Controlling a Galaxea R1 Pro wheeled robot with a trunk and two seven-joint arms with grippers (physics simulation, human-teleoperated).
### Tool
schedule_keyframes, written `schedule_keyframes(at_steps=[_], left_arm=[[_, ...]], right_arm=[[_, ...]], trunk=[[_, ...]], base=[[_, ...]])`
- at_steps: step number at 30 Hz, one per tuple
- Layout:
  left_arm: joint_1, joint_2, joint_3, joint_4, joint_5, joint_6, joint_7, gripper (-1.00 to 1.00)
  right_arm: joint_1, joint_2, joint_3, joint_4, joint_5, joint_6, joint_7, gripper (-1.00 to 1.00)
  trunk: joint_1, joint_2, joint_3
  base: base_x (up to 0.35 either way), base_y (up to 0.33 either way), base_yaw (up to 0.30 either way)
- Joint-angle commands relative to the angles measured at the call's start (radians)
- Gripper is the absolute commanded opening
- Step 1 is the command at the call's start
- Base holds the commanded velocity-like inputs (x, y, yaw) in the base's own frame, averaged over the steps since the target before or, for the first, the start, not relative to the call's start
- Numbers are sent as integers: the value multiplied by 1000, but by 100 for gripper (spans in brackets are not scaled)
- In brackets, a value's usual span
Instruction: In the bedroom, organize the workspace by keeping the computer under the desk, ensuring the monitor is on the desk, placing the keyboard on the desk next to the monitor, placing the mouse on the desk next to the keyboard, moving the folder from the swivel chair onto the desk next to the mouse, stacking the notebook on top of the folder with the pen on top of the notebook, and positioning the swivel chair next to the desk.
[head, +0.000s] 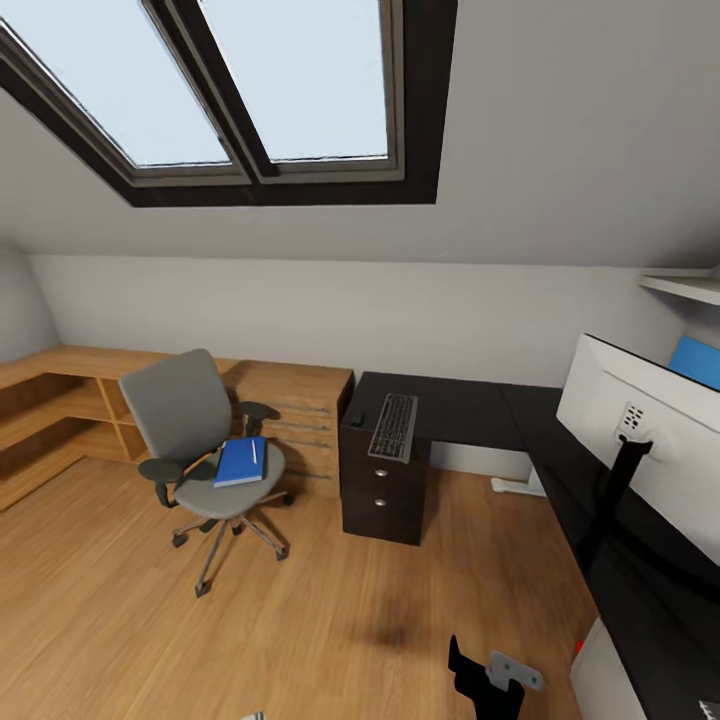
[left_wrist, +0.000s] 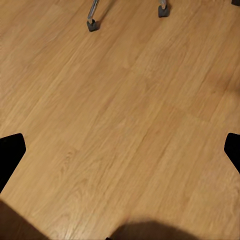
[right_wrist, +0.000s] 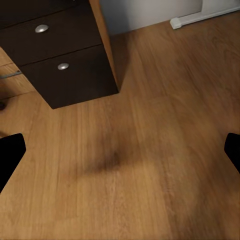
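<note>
The glossy black L-shaped desk (head: 470, 410) runs along the far wall and turns toward the camera at the right of the head view, where its top is cut off by the frame edge. At its near-left end stands a dark drawer unit (head: 385, 490) with round silver knobs; two knobs can be counted in the head view, and two in the right wrist view. One flat keyboard (head: 394, 427), dark keys in a silver-grey frame, lies on the desk above the drawers, with one small black mouse (head: 355, 419) just beside its left end. One wide monitor (head: 650, 440) shows its white back on a black arm; its right part is cut off.

One swivel chair (head: 205, 440), grey fabric, black armrests and chrome star base, stands on the light wood floor (head: 250, 620) apart from the desk, before a light wooden dresser (head: 290, 410). On its seat lies one bright blue folder (head: 240, 462) with one slim white pen (head: 254, 452) on top; whether a notebook lies between them is too small to tell.

The left tool (left_wrist: 120, 152) is spread wide over bare floor planks, near two chair casters. The right tool (right_wrist: 120, 152) is likewise spread wide, holding nothing, over the floor near the drawer unit.

Two skylight windows (head: 220, 80) sit in the sloped ceiling.
</note>
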Motion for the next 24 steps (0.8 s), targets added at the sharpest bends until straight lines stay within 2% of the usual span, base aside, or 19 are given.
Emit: schedule_keyframes(at_steps=[1, 9, 10, 11, 13, 14, 17, 18, 21, 22, 24], left_arm=[[-2, 1, -8, 0, 10, -7, 6, 100], [-2, 1, -9, 0, 7, -10, 4, 100], [-2, 4, -12, -103, 1, 15, 5, 100], [-2, 10, -11, -194, 0, 69, 8, 100], [-2, 18, -11, -269, 0, 129, 9, 100], [-2, 27, -8, -388, 1, 241, 10, 100], [-2, 32, 8, -508, 1, 354, 12, 100], [-2, 33, 35, -585, 1, 421, 12, 100], [-2, 31, 87, -696, 0, 513, 12, 100], [-2, 30, 119, -765, 1, 572, 11, 100], [-2, 30, 148, -825, 3, 630, 11, 100]], right_arm=[[-1, 0, 0, 2, -2, -4, 0, 100], [-1, -2, 0, -1, -2, -5, 0, 100], [-3, -8, 3, -39, 0, -5, -3, 100], [-4, -16, 3, -98, -1, 7, -7, 100], [-5, -26, 2, -151, -1, 30, -15, 100], [-6, -39, 2, -243, -2, 104, -45, 100], [-7, -55, 2, -358, -1, 228, -97, 100], [-7, -65, 2, -450, -1, 331, -135, 100], [-7, -77, 1, -596, -1, 503, -186, 100], [-7, -85, 0, -688, -1, 625, -209, 100], [-7, -93, -3, -764, -2, 744, -223, 100]], trunk=[[-3, 6, 1], [-34, 62, 27], [-38, 69, 30], [-42, 76, 33], [-49, 90, 39], [-53, 97, 42], [-65, 118, 52], [-69, 125, 55], [-80, 146, 64], [-84, 153, 67], [-88, 160, 70]], base=[[0, 0, 8], [0, 0, 2], [0, 0, 0], [0, 0, 0], [0, 0, 0], [0, 0, 0], [0, 0, 0], [0, 0, 0], [0, 0, 0], [0, 0, 0], [0, 0, 0]])
